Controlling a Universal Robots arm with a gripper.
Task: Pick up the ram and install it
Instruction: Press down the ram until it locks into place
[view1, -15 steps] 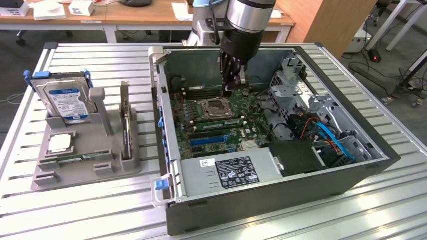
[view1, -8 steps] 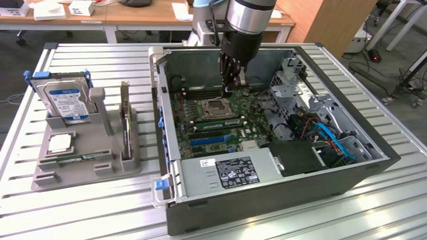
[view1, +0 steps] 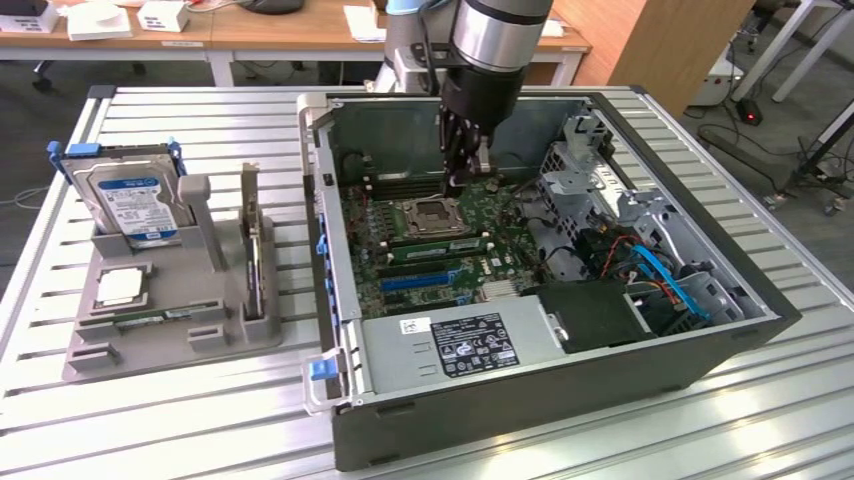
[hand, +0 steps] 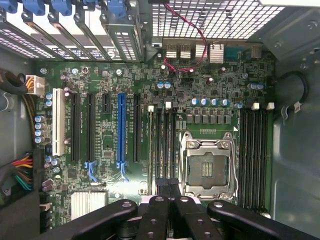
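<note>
The gripper (view1: 461, 180) is inside the open case (view1: 667, 340), low over the board (view1: 441, 270); its fingers (hand: 169, 192) are together, and no object is visible between them. In the wrist view the fingertips stand just over the memory slots (hand: 165, 145) beside the empty CPU socket (hand: 207, 167); a second group of memory slots (hand: 252, 155) lies on the other side of the socket, further from the gripper.

The ram (view1: 147, 316) is well apart from the gripper, outside the case; it stands on its long edge in the grey holder (view1: 174, 335) at the exterior view's left, as a thin green stick near the holder's front edge. Another stick is already seated in the slots below the gripper.

On the same holder, a hard drive (view1: 131, 200) stands upright at the back; a tall card (view1: 250, 250) stands on edge on the side nearer to the case; a small square chip (view1: 120, 287) lies flat just behind the ram. The case and the holder both rest on a slatted metal table (view1: 200, 410); the power supply (view1: 461, 345) sits in the case, on the near side from the gripper.
</note>
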